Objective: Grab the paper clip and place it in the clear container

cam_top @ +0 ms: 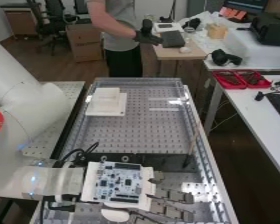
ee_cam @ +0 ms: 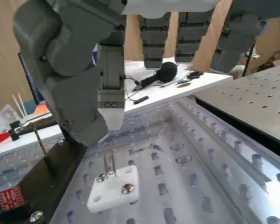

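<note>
I see my robot hand with thumb and index finger nearly pinched together, its other fingers straight; near its thumb, thin metal prongs rise upright from a small white block.

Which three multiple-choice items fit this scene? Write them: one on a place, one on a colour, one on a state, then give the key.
1. Where are the two red bins?
A) On the floor
B) On the white table
C) On top of the robot hand

2. What colours does the circuit board on the robot hand show?
A) Blue and white
B) Red and yellow
C) Green and orange

3. How are the robot hand's fingers?
A) Clenched in a fist
B) Curled round a red bin
C) Mostly extended, holding nothing

Key:
1: B, the high view shows both bins on the tabletop at the right.
2: A, the high view shows a white board with blue parts.
3: C, in the wrist view several fingers hang straight, with nothing in their grasp.
</note>
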`<action>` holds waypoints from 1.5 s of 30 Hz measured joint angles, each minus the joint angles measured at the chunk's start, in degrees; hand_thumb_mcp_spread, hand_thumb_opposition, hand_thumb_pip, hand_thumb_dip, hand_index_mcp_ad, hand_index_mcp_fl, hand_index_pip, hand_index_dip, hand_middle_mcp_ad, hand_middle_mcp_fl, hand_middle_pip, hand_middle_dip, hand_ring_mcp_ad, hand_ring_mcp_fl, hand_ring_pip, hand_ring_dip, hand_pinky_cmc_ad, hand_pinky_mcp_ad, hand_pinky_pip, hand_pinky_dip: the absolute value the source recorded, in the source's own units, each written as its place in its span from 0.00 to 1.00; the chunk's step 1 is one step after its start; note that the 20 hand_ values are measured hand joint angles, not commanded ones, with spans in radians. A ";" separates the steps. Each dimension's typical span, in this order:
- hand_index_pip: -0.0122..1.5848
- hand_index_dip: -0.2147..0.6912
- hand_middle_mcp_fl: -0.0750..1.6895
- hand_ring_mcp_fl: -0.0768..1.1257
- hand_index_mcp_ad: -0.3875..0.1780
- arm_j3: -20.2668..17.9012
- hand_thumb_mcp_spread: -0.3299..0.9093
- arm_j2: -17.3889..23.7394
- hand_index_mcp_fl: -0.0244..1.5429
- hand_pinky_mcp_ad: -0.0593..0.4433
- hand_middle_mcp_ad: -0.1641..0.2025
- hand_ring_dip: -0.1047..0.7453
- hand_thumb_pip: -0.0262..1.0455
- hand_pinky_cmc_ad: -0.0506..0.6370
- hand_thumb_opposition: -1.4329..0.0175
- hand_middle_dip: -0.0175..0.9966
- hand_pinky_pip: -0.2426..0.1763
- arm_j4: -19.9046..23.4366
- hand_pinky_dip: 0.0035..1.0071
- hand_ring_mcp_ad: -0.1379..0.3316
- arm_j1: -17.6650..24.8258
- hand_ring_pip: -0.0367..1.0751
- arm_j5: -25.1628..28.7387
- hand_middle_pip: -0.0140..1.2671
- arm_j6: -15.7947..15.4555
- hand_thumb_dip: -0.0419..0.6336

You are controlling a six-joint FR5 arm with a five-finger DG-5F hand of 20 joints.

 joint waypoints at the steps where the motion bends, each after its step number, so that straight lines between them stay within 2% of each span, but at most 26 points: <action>1: 0.97 0.41 0.06 0.06 0.35 0.12 0.65 -0.11 0.21 0.68 0.65 0.26 0.60 0.55 0.40 0.20 0.50 -0.07 0.18 0.57 0.00 0.11 -0.11 0.11 -0.02 0.46; 25: 0.97 0.41 0.06 0.06 0.32 2.04 0.68 -2.06 0.23 0.66 0.65 0.25 0.60 0.56 0.39 0.20 0.51 -1.15 0.19 0.58 -0.30 0.11 -1.70 0.11 -0.28 0.46; 45: 0.95 0.40 0.06 0.06 0.32 1.96 0.67 -2.11 0.21 0.66 0.66 0.26 0.62 0.55 0.39 0.20 0.51 -1.12 0.18 0.57 -0.46 0.11 -1.66 0.11 0.26 0.46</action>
